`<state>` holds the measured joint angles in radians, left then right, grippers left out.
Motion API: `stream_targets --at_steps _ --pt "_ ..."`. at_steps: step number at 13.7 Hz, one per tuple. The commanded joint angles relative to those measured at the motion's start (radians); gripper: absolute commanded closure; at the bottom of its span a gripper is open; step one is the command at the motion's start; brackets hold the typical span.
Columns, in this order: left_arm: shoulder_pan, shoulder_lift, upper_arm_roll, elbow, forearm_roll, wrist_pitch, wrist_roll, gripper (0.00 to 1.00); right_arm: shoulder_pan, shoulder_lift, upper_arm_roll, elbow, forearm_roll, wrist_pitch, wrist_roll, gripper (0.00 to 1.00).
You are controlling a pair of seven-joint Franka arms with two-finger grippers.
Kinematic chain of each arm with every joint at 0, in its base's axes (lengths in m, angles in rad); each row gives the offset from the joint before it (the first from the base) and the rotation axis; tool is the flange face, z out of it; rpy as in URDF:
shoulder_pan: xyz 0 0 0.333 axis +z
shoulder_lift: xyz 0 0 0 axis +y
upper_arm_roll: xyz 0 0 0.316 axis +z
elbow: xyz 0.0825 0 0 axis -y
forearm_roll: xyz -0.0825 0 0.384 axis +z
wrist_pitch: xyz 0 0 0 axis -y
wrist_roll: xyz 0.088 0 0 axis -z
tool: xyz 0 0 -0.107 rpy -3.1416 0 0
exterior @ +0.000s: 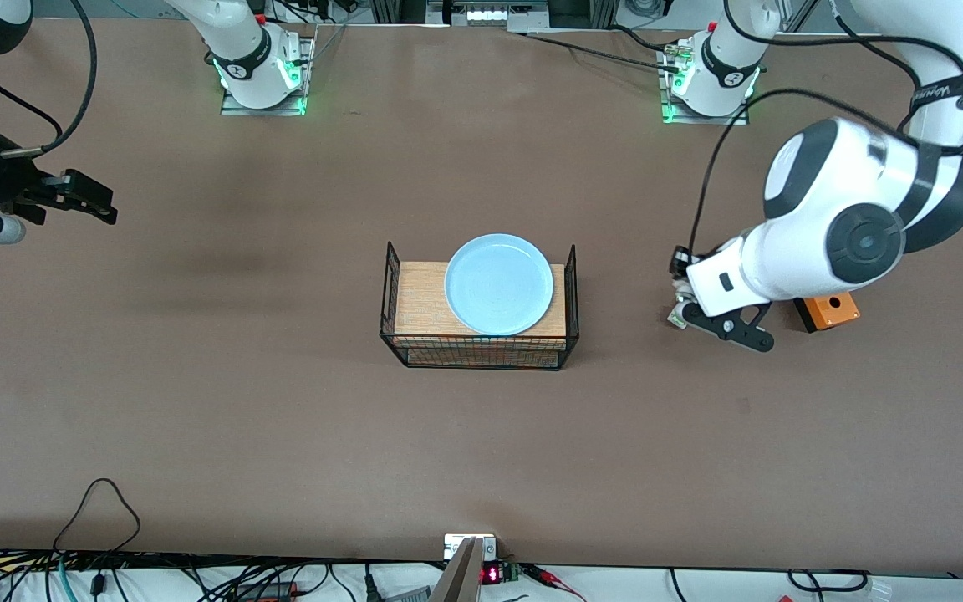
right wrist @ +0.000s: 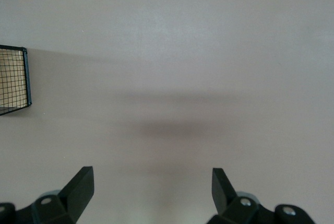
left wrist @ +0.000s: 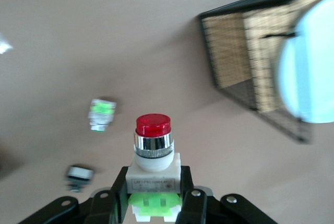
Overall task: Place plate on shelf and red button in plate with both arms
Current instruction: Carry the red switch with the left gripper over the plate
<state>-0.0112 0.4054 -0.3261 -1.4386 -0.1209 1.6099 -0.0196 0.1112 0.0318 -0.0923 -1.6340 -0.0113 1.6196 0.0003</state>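
Note:
The light blue plate (exterior: 498,283) lies on a wooden board inside a black wire basket (exterior: 479,355) at the table's middle; the left wrist view shows the plate (left wrist: 309,72) too. My left gripper (exterior: 686,314) is high over the table beside the basket, toward the left arm's end. It is shut on the white body of the red button (left wrist: 153,148), whose red cap points away from the left gripper (left wrist: 154,183). My right gripper (exterior: 90,201) waits open over the right arm's end of the table; the right gripper (right wrist: 153,182) has nothing between its fingers.
An orange box with a hole (exterior: 828,311) sits partly under the left arm. A white-green part (left wrist: 101,114) and a small silver-topped part (left wrist: 79,176) lie on the table under the left gripper. Cables run along the table's front edge (exterior: 97,510).

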Motion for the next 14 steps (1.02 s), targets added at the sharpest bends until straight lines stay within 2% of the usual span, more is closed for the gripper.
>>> stream_targets --at_steps 1,4,8,10,12,14 --pt "-0.021 0.024 -0.045 0.079 -0.123 -0.034 -0.174 0.99 0.002 -0.012 0.002 0.002 0.001 -0.010 -0.011 0.00" --pt "-0.165 0.055 -0.060 0.125 -0.128 0.022 -0.418 0.99 0.002 -0.012 0.002 0.002 0.001 -0.010 -0.011 0.00" --pt "-0.291 0.145 -0.056 0.145 -0.122 0.224 -0.635 0.97 0.002 -0.010 0.002 0.002 0.001 -0.009 -0.010 0.00" --pt "-0.326 0.187 -0.047 0.141 -0.105 0.298 -0.658 0.96 0.002 -0.010 0.002 0.002 0.001 -0.009 -0.010 0.00" --pt "-0.348 0.228 -0.047 0.139 -0.016 0.312 -0.666 0.95 0.002 -0.010 0.002 0.002 0.001 -0.007 -0.009 0.00" --pt "-0.355 0.254 -0.048 0.139 0.009 0.314 -0.671 0.95 0.002 -0.012 0.002 0.002 0.001 -0.007 -0.009 0.00"
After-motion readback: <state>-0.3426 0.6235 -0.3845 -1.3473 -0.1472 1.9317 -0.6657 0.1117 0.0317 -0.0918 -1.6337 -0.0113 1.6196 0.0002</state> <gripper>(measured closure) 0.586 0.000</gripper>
